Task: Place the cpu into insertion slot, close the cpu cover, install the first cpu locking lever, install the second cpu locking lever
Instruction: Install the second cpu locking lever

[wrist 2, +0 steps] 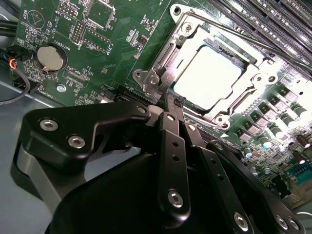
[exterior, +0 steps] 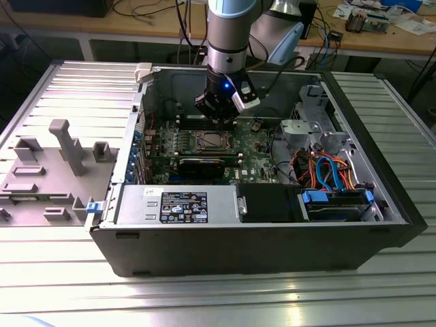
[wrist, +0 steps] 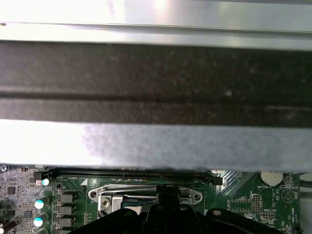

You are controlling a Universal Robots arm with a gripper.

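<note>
The open computer case (exterior: 252, 225) lies on the ribbed metal counter (exterior: 61, 286), and everything below is placed from the green motherboard (exterior: 255, 146) inside it. The arm (exterior: 231, 34) reaches down over the board's far edge, its gripper (wrist 2: 171, 103) poised just above the socket's far rim. In the second wrist view the jaws look pressed together, tips nearly touching, holding nothing.

The cpu cover (wrist 2: 258, 78) sits mid-board, a thin silvery frame lying flat around the chip, with a wire locking lever (wrist 2: 253, 41) running along one side. It looks stiff yet bendable, best pushed at its edge tab.

The cpu (wrist 2: 207, 78) rests in the socket under that frame, a small flat square with a pale metal top. It is probably light, rigid and fragile underneath, so best held by its edges.
</note>
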